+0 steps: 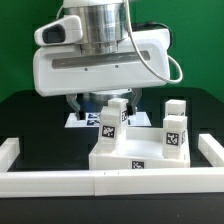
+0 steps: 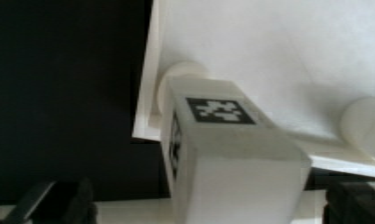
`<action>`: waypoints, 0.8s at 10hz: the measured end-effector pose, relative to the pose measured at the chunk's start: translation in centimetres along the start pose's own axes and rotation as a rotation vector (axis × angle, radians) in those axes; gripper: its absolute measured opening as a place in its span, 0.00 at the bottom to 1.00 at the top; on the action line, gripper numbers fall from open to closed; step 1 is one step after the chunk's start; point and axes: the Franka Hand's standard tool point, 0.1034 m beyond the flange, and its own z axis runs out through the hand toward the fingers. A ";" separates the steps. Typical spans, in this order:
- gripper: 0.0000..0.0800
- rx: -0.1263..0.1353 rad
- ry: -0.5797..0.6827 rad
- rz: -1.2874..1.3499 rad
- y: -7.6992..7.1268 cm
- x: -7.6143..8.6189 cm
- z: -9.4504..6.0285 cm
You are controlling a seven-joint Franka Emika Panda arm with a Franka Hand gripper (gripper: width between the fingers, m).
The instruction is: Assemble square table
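The square table's white slab [image 1: 128,157] lies flat behind the front rail, and its surface fills the upper right of the wrist view [image 2: 255,50]. A tagged white leg block [image 1: 110,120] stands upright on the slab's corner toward the exterior view's left. My gripper [image 1: 98,104] hangs right over it, open. In the wrist view that leg [image 2: 223,130] sits between the dark fingers [image 2: 59,200], with a gap on each side of it and nothing clamped. Two more leg blocks [image 1: 175,138] [image 1: 178,107] stand toward the exterior view's right. The edge of one leg [image 2: 365,125] shows in the wrist view.
White border rails run along the front [image 1: 90,181] and up both sides [image 1: 10,150] [image 1: 211,150]. The marker board [image 1: 82,119] lies on the black table behind the slab, partly hidden by my gripper's housing [image 1: 100,60].
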 end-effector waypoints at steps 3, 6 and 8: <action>0.81 -0.002 0.009 0.002 0.1 0.0 0.2; 0.81 -0.002 0.009 0.002 0.1 -0.1 0.2; 0.81 -0.006 0.020 0.021 -0.3 -0.1 0.5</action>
